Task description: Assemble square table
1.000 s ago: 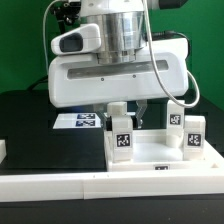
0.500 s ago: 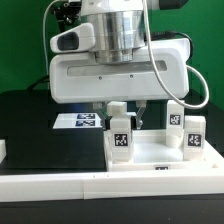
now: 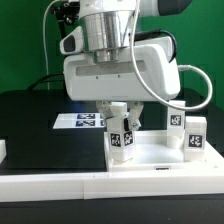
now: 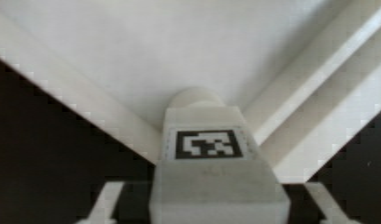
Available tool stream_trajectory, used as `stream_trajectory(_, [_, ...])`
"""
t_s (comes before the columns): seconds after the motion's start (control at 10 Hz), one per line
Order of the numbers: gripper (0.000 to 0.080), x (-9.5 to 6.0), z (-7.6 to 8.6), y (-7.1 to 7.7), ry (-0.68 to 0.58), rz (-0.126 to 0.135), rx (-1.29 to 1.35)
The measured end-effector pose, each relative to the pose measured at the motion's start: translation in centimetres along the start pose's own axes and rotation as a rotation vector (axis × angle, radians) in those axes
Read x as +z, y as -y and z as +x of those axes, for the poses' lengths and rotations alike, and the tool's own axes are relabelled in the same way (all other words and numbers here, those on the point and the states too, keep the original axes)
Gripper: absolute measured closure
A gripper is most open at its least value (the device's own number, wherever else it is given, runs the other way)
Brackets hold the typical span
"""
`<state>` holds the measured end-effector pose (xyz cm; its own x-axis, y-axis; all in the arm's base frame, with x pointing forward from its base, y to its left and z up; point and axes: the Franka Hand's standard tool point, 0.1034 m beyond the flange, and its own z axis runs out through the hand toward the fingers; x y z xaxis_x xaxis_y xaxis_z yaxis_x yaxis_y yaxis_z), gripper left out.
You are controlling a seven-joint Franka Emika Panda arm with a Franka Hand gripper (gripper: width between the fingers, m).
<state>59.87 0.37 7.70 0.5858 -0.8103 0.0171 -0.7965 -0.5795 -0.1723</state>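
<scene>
Gripper clamped on a leg standing on the square top

The square top [image 3: 150, 155] lies flat against the white rail [image 3: 60, 185] at the table's near edge. Above it the gripper [image 3: 121, 118] (fingers either side) grips an upright tagged leg [image 3: 121, 135] at the top's corner on the exterior view's left. Two more legs [image 3: 186, 131] stand at its right; the marker board [image 3: 78, 121] lies behind.

Arm [image 3: 105, 30]: glossy white shell with a ribbed silver-grey cylindrical flange at the wrist. Wide boxy white hand body [image 3: 118, 75], rounded edges, grey recessed strip along its upper face. Small white camera module with a dark lens on one side; black cable looping off the other.
</scene>
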Motion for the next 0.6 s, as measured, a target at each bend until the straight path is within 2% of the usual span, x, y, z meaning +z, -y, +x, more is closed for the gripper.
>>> stream_trajectory(0.2, [0.0508,0.05,-0.22,0.12,0.008,0.007,0.232])
stream_trajectory(0.6, [0.0508,0.09,-0.23,0.1,0.017,0.014,0.3])
